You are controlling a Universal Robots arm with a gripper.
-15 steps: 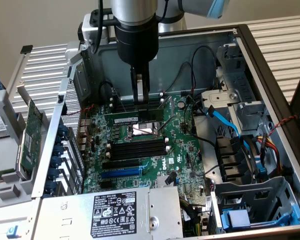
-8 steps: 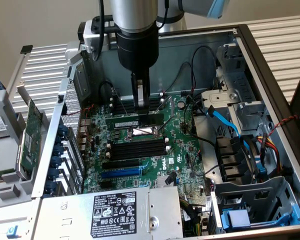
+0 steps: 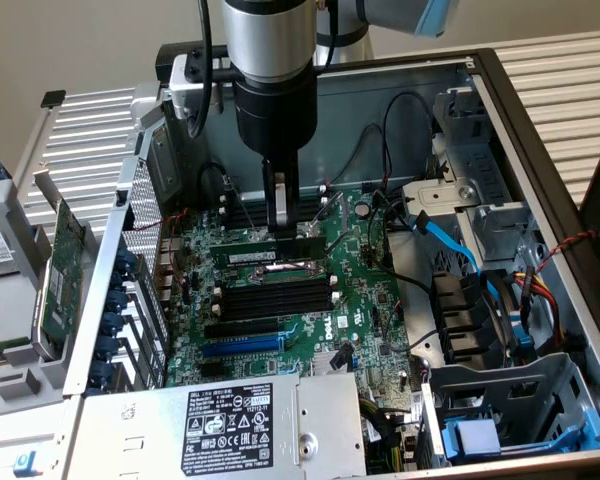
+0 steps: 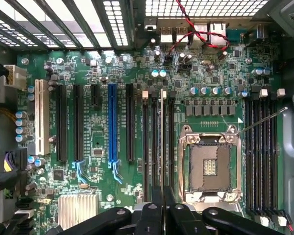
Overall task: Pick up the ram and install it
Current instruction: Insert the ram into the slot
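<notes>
The ram is a narrow green stick with a white label, held upright in the air above the memory slots beside the CPU socket. My gripper comes straight down onto its top edge, fingers shut on it near the middle. In the wrist view the ram shows edge-on as a thin line between black slots, running away from the gripper towards the white end clips. The stick is not in the slot.
Empty black memory slots lie on the socket's other side. An open case wall carrying a green expansion card stands at the exterior view's left. A power supply box sits in front. Blue cables and drive cages fill the right.
</notes>
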